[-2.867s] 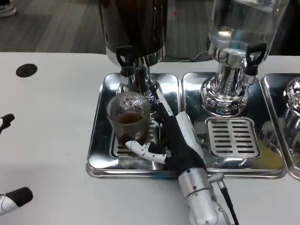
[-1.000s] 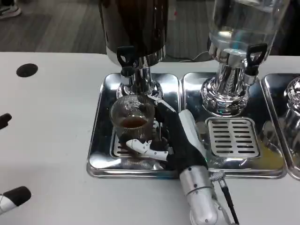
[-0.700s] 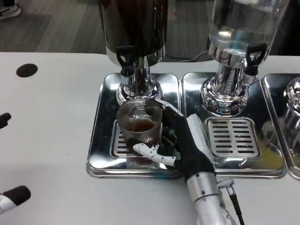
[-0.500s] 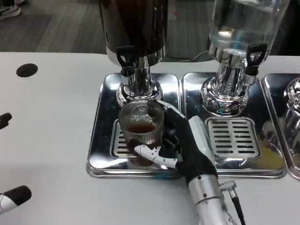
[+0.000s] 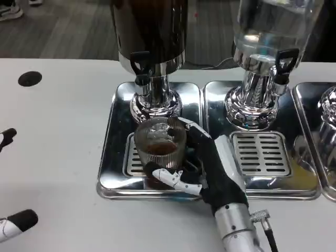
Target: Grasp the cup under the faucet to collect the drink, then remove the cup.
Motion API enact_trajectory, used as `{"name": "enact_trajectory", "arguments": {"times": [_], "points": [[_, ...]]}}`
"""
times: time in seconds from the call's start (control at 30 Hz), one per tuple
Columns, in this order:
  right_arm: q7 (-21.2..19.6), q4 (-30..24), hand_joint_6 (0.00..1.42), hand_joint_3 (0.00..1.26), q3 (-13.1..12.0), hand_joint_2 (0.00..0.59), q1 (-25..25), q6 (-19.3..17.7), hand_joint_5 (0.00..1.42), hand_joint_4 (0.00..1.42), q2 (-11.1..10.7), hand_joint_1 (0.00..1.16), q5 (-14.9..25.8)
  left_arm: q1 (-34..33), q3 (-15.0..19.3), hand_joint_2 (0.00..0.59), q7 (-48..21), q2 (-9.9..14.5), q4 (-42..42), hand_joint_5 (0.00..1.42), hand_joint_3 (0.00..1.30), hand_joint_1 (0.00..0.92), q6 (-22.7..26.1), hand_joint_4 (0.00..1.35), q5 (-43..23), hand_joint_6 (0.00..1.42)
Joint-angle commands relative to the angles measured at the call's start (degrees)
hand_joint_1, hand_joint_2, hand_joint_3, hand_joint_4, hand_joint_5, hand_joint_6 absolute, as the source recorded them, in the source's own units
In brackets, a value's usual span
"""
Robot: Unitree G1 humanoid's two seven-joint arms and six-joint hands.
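My right hand [image 5: 210,168] holds the ribbed glass cup [image 5: 160,149], fingers wrapped round its wall. Cup upright, part-filled with dark drink, over the drip tray [image 5: 113,157], just in front of the faucet [image 5: 142,71]. Withdrawal path judged toward me; left hand [image 5: 10,181] well apart, its fingers' state unclear.

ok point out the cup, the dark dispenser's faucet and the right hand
cup [image 5: 159,152], head view, on its ribbed glass wall
faucet [image 5: 140,67], head view, on its black tap lever
right hand [image 5: 207,165], head view, on the hand's dark middle beside the cup
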Motion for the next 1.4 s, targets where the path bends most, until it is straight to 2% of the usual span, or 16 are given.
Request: {"name": "enact_trajectory", "arguments": {"times": [0.03, 0.27, 0.6, 0.93, 1.4], "points": [[0.27, -4.18, 0.30, 0.36, 0.11, 0.207, 1.51, 0.28, 0.34, 0.34, 0.35, 0.85, -0.43, -0.12, -0.45, 0.008, -0.28, -0.66, 0.35, 0.00, 0.00, 0.000, -0.58, 0.00, 0.13, 0.00], [1.17, -8.59, 0.30, 0.36, -0.39, 0.207, 4.60, 1.02, 0.34, 0.35, -0.74, 0.85, -0.72, -0.38, -0.90, 0.008, -0.35, -1.08, 0.28, 0.00, 0.00, 0.000, -0.66, 0.00, 0.38, 0.00], [1.82, -11.21, 0.30, 0.36, -1.14, 0.207, 6.77, 1.16, 0.34, 0.35, -1.26, 0.85, -0.62, -0.43, -1.10, 0.008, -0.42, -1.43, -0.01, 0.00, 0.00, 0.000, -0.65, 0.00, 0.71, 0.00], [2.76, -14.78, 0.32, 0.37, -2.99, 0.212, 10.54, 0.33, 0.35, 0.37, -2.94, 0.85, 0.60, -1.42, -1.76, 0.009, -0.49, -1.51, 0.46, 0.00, 0.00, 0.000, -0.32, 0.00, 0.81, 0.00], [3.33, -19.37, 0.33, 0.37, -3.86, 0.217, 14.95, -0.95, 0.35, 0.37, -4.38, 0.85, 0.55, -2.72, -2.61, 0.009, -0.70, -1.05, 0.14, 0.00, 0.00, 0.000, 0.57, 0.00, 1.08, 0.00]]}}
